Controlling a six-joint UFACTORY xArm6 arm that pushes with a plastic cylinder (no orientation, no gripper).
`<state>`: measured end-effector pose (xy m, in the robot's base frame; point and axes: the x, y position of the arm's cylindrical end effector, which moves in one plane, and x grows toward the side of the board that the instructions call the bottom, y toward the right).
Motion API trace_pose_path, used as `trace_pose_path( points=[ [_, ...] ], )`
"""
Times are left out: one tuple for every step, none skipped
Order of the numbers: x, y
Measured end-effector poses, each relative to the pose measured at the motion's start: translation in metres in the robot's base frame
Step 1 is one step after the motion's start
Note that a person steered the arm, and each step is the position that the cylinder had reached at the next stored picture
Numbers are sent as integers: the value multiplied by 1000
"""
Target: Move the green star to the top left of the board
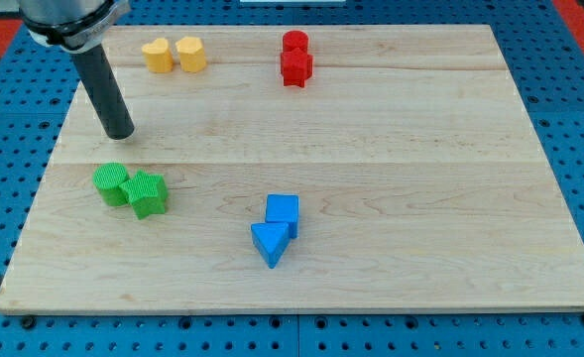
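At the view's lower left of the board (391, 149), the green star (149, 194) rests touching a second green block (112, 184), rounded in outline, on its left. No gripper is fitted; my tip (120, 132) stands above the pair, near but apart, holding nothing. Farther off: two yellow blocks (174, 55) near the top-left corner, red blocks (295, 59) at top centre, blue blocks (275, 228) at bottom centre. Judged progress: the star is far from its goal; the whole push upward remains.
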<state>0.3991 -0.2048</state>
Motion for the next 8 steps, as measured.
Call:
trace_pose_path(
  points=[
    [1, 54],
    [60, 101],
    [125, 108],
    [131, 73],
    [104, 53],
    [47, 53],
    [45, 81],
    [82, 55]
  ],
)
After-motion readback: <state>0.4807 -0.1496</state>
